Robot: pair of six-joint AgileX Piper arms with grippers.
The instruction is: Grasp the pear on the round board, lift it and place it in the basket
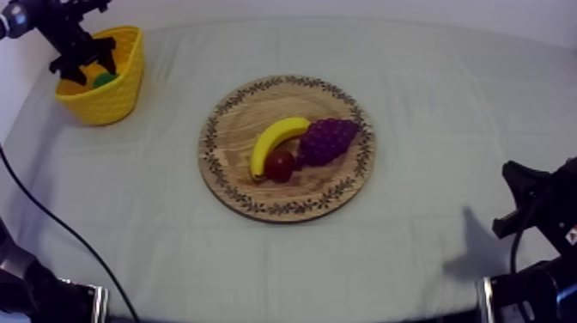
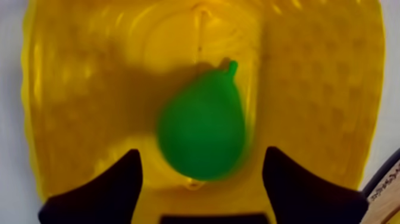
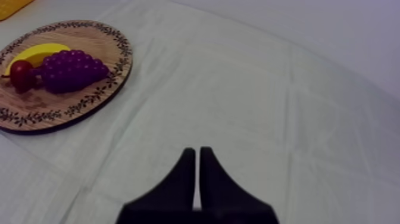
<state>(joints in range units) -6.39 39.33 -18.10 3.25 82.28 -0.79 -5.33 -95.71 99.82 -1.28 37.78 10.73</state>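
The green pear (image 2: 202,128) is inside the yellow basket (image 1: 107,99). My left gripper (image 1: 83,64) hangs right over the basket. Its jaws are spread wide, one on each side of the pear, and they do not touch it.

The basket stands on the tabletop (image 1: 429,86), well apart from the round wooden board (image 1: 288,206), at about 10 o'clock from it. The board lies in the middle of the tabletop. On the board are a banana (image 1: 276,140), a bunch of grapes (image 1: 328,140) at 3 o'clock from the banana, and a small red fruit (image 1: 280,165) tucked between them at 6 o'clock.

My right gripper (image 3: 197,152) is over bare cloth, at about 4 o'clock from the board, with its jaws pressed together.

The cloth is grey-white with soft fold lines. There is one pear, one basket, one board, one banana, one bunch of grapes and one small red fruit.
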